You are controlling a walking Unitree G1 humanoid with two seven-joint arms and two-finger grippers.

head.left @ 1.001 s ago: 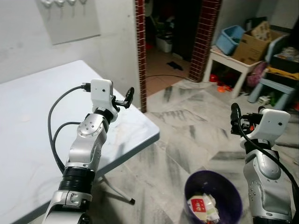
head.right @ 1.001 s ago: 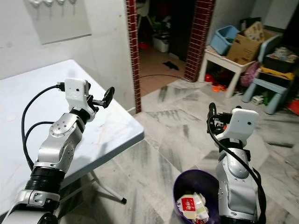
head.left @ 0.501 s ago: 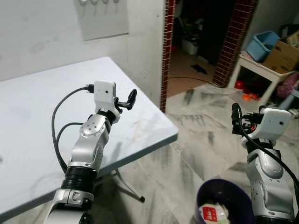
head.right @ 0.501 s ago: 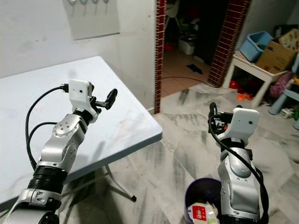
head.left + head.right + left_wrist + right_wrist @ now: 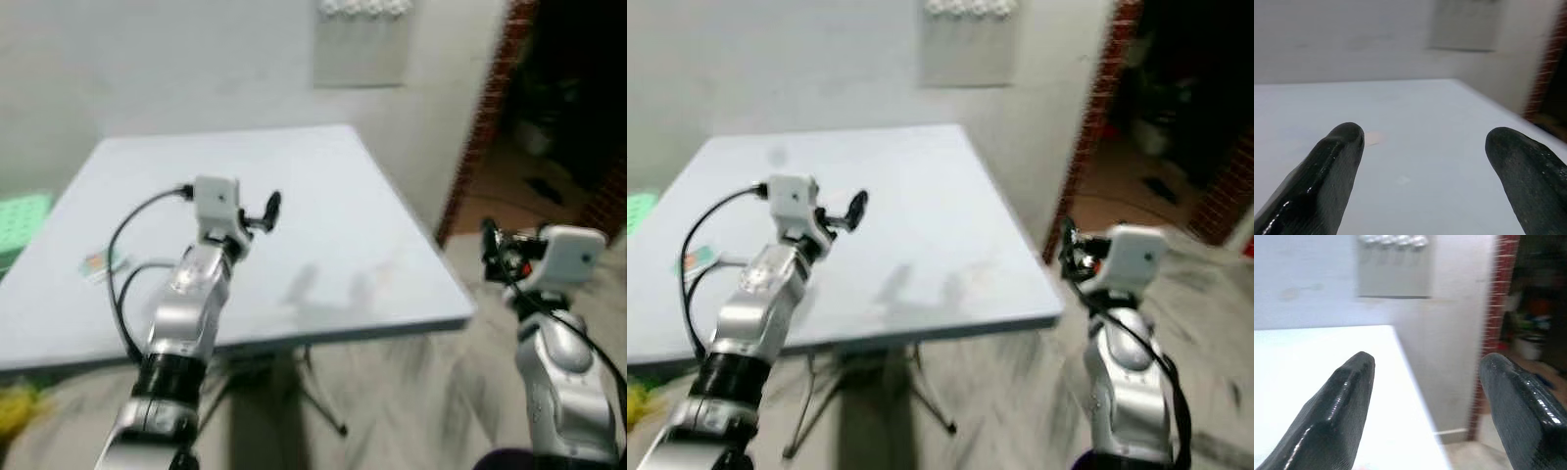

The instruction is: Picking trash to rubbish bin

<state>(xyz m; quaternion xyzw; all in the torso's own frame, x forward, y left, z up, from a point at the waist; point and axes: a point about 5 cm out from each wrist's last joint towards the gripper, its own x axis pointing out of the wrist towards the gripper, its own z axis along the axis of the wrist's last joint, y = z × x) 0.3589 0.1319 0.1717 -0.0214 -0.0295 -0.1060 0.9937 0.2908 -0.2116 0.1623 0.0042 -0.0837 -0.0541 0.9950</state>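
Two grippers sit raised w/ nothing in them. Left gripper (image 5: 272,204) hangs above the white table (image 5: 343,215), center-left of frame, fingers (image 5: 1332,166) spread wide apart, empty. Right gripper (image 5: 1422,396) is at the right edge, off the table's corner, over the floor; fingers also well apart, empty. Small scrap of trash (image 5: 101,263), orange/green print, lies on the table's left side, well apart from both grippers. Rubbish bin's dark rim (image 5: 509,458) peeks at bottom right. Head views blurred. Green crate (image 5: 22,220) at far left; brick doorway (image 5: 490,93) upper right.
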